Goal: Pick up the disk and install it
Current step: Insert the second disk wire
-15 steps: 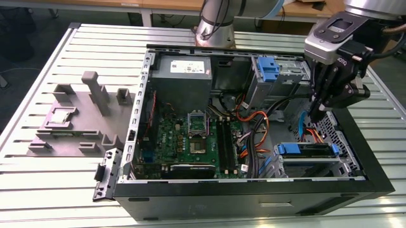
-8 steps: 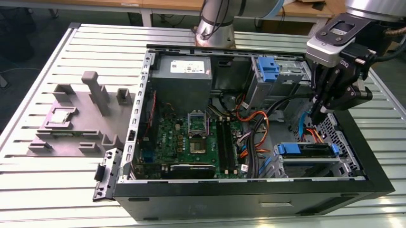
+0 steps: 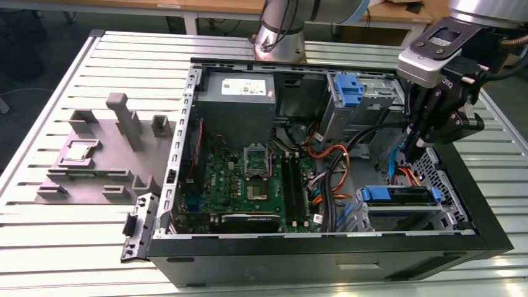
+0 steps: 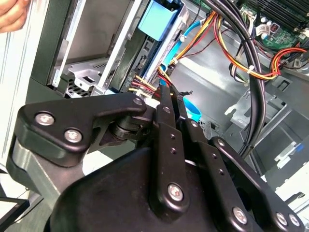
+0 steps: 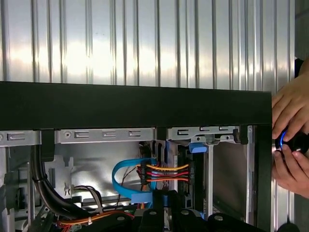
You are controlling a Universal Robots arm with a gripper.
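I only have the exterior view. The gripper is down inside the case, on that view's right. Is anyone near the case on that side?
Observer: Yes. In the first wrist view a person's hands are at the end of the black case wall, holding something dark with a blue ring.
Operator: What's directly ahead of the gripper?
Observer: Ahead of the gripper, the first wrist view shows a bundle of red, yellow and orange wires running to a connector. A blue flat cable loops beside them.
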